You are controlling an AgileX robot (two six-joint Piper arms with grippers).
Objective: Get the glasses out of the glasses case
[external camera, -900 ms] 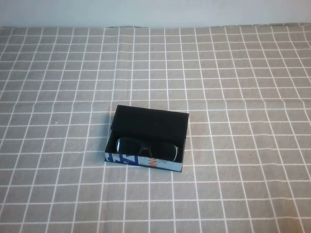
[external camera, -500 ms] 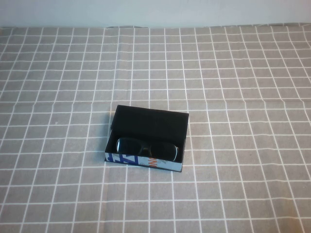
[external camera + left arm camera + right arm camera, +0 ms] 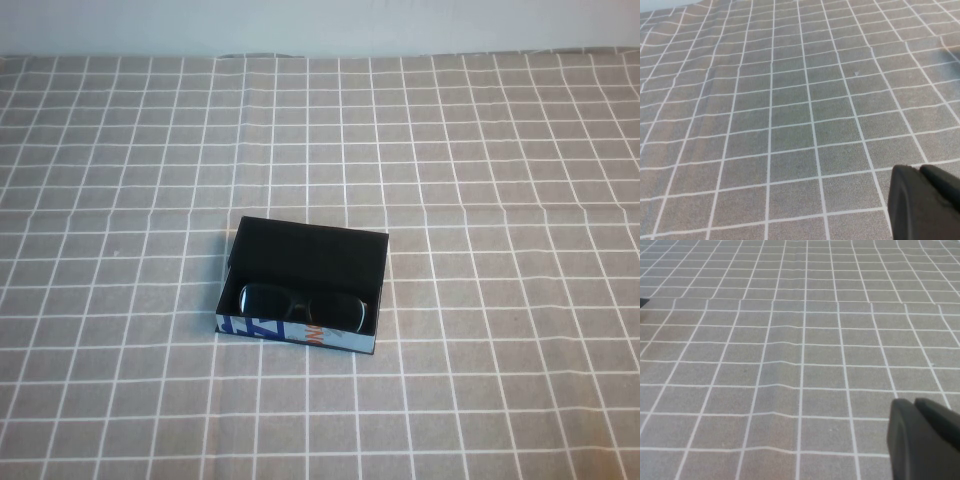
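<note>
The glasses case (image 3: 262, 327), a black box with a blue, white and orange printed front side, lies open in the middle of the table in the high view. The black glasses (image 3: 300, 304) lie inside it against the front wall, lenses facing up. Neither arm shows in the high view. My left gripper (image 3: 919, 169) shows only in the left wrist view, shut and empty above bare cloth. My right gripper (image 3: 914, 402) shows only in the right wrist view, shut and empty above bare cloth. Neither wrist view shows the glasses.
A grey tablecloth with a white grid (image 3: 480, 180) covers the whole table, with slight wrinkles. A pale wall (image 3: 320, 25) runs along the far edge. A dark sliver (image 3: 643, 303) shows at the edge of the right wrist view.
</note>
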